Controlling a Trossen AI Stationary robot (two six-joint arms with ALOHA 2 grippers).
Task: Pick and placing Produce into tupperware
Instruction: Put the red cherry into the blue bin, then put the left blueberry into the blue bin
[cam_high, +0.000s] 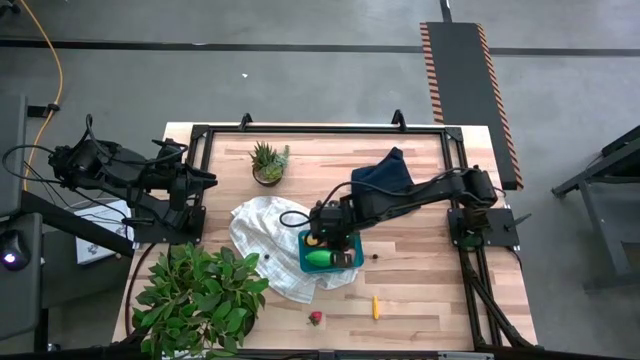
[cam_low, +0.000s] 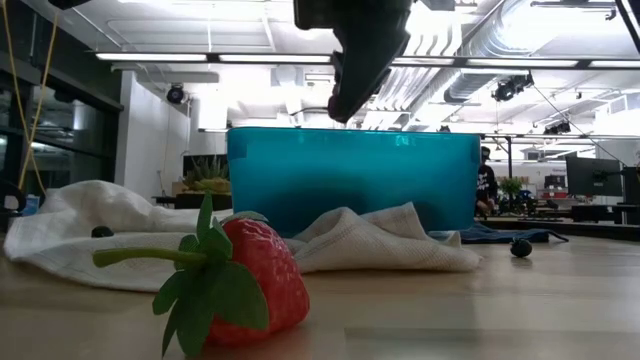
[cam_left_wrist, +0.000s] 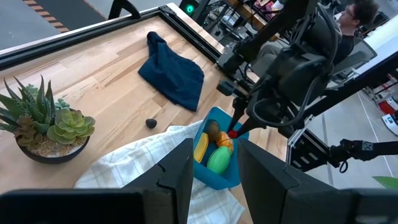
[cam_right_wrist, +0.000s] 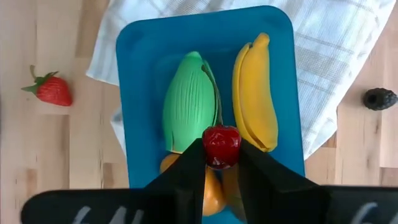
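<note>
Tupperware (cam_right_wrist: 140, 87), teal, holds ribbed green fruit (cam_right_wrist: 189, 106) beside yellow banana (cam_right_wrist: 254, 93)

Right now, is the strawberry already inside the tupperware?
No: the strawberry lies on bare wood beside the tupperware, outside its rim.

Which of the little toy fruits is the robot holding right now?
The small red fruit, pinched in the right gripper above the tupperware. The banana and green fruit lie inside; the strawberry lies on the table.
</note>
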